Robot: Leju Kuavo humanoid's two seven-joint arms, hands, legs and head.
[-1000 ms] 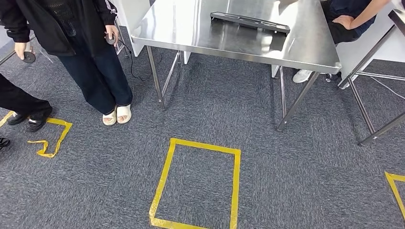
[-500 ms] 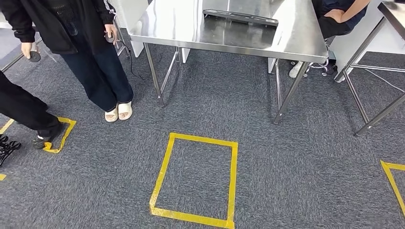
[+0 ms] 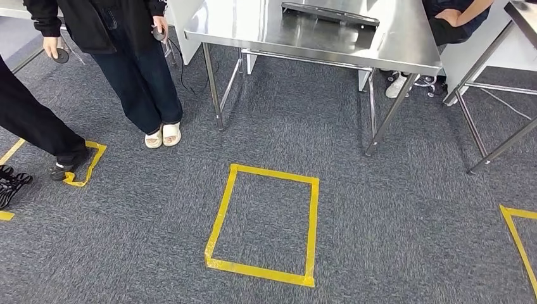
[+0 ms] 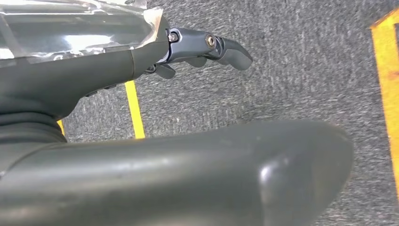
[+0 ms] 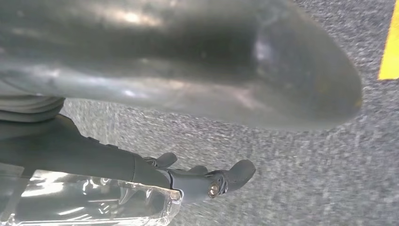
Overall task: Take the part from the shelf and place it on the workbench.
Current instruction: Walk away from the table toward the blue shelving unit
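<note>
One long dark part (image 3: 330,14) lies flat on the steel workbench surface (image 3: 253,31).
Likely stiff, light, slippery; grasp mid-length. Both hands hang empty over carpet, left hand (image 4: 141,61) and right hand (image 5: 155,179) fingers loosely apart.

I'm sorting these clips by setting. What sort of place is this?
Likely an indoor robot test area or workshop: steel workbenches on grey carpet, squares of yellow floor tape, and people standing by.

Grey speckled carpet (image 3: 380,215) covers the floor, marked with a yellow tape rectangle (image 3: 263,225) and further tape outlines at both sides. A shiny steel desk (image 3: 253,28) on thin metal legs stands beyond, with a second metal frame (image 3: 487,120) to its right.
</note>
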